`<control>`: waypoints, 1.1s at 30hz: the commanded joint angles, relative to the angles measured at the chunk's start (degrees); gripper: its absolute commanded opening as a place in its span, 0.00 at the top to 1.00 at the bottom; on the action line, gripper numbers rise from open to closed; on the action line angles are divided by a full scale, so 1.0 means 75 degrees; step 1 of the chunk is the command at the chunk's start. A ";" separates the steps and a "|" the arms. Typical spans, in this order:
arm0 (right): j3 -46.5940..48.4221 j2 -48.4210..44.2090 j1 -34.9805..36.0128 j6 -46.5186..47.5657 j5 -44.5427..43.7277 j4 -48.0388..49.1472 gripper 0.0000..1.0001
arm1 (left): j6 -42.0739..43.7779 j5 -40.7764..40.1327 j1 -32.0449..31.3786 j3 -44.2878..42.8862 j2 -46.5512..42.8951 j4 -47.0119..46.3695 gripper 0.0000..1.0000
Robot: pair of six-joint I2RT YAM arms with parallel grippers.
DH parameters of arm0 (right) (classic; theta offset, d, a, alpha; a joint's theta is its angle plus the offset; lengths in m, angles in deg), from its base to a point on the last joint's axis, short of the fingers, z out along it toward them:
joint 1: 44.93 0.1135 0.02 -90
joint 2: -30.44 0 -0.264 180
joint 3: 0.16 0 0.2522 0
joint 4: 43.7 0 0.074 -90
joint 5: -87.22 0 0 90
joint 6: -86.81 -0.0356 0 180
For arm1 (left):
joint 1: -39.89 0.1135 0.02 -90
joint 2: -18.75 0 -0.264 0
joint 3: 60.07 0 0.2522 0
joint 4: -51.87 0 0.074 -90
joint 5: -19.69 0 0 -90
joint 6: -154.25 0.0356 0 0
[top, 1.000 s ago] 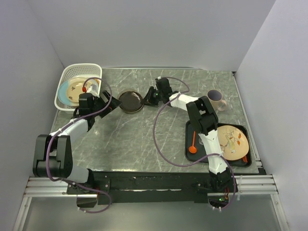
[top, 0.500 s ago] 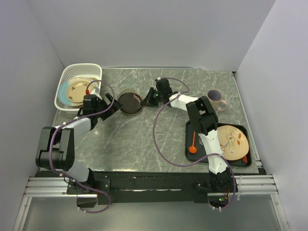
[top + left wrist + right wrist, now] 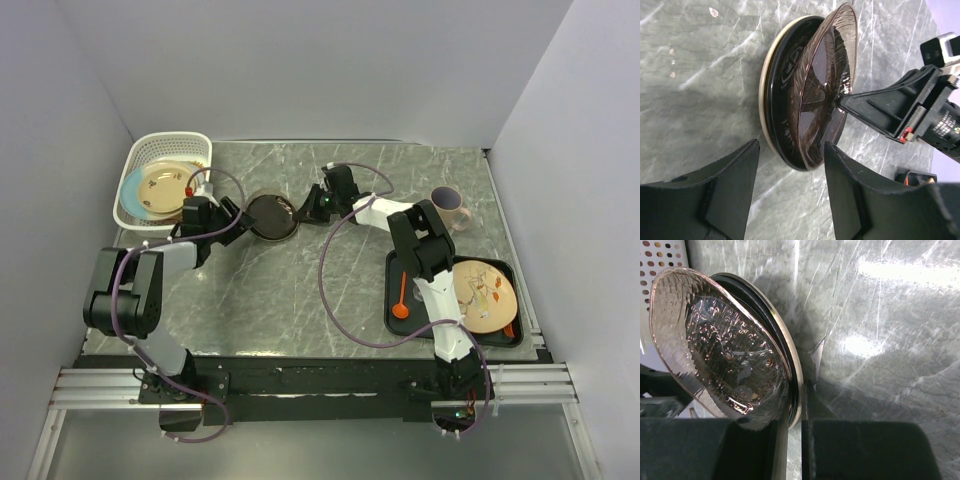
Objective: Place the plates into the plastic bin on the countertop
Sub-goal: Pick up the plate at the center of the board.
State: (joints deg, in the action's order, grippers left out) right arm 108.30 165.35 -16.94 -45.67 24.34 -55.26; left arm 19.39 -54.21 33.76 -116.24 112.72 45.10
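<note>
A dark brown glassy plate (image 3: 268, 213) sits near the middle of the countertop (image 3: 290, 280), on a small black tan-rimmed plate (image 3: 771, 95). My right gripper (image 3: 298, 208) is shut on the brown plate's right rim (image 3: 715, 340) and tilts that edge up (image 3: 827, 80). My left gripper (image 3: 235, 222) is open just left of the stack, its jaws apart and empty (image 3: 791, 147). The white plastic bin (image 3: 150, 150) at the back left holds a blue-and-cream plate (image 3: 130, 190) and a cream plate (image 3: 160, 185).
A black tray (image 3: 395, 265) at the right holds a pink-and-cream sprig plate (image 3: 483, 295) and an orange spoon (image 3: 401, 300). A pink mug (image 3: 450, 205) stands behind the tray. Walls close in at the left, back and right.
My left gripper has come down beside the left edge of the brown plate. My right gripper has stayed on the plate's right rim.
</note>
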 commanded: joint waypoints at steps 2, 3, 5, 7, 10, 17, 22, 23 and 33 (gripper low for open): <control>-0.0216 -0.0258 0.0053 0.0332 -0.0006 -0.0352 1.00 | -0.0100 -0.0014 -0.0120 -0.0427 0.0348 -0.0671 0.44; -0.0239 -0.0258 0.0065 0.0343 0.0006 -0.0351 1.00 | -0.0135 0.0010 -0.0143 -0.0415 0.0372 -0.0707 0.46; -0.0216 -0.0258 0.0053 0.0367 0.0006 -0.0363 1.00 | -0.0171 0.0057 -0.0143 -0.0427 0.0466 -0.0824 0.48; -0.0227 -0.0258 0.0053 0.0379 0.0006 -0.0387 1.00 | -0.0206 0.0150 -0.0143 -0.0462 0.0513 -0.0859 0.52; -0.0216 -0.0258 0.0054 0.0402 -0.0006 -0.0398 1.00 | -0.0218 0.0174 -0.0167 -0.0474 0.0513 -0.0883 0.55; -0.0204 -0.0211 0.0053 0.0390 0.0029 -0.0387 1.00 | -0.0136 -0.0036 -0.0179 -0.0310 0.0034 -0.0544 0.52; -0.0193 -0.0199 0.0042 0.0390 0.0041 -0.0375 1.00 | -0.0112 -0.0201 -0.0190 -0.0122 -0.0447 -0.0449 0.49; -0.0192 -0.0199 0.0053 0.0390 0.0041 -0.0363 1.00 | -0.0112 -0.0201 -0.0190 -0.0122 -0.0506 -0.0461 0.49; -0.0181 -0.0176 0.0019 0.0414 0.0064 -0.0398 1.00 | -0.0101 -0.0025 -0.0261 -0.0380 -0.0155 -0.0403 0.52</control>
State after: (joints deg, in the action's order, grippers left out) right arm 108.04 165.26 -17.05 -45.06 25.15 -55.24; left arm 18.47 -55.17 32.47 -117.25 111.23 43.85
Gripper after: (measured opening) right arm 0.153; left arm 0.485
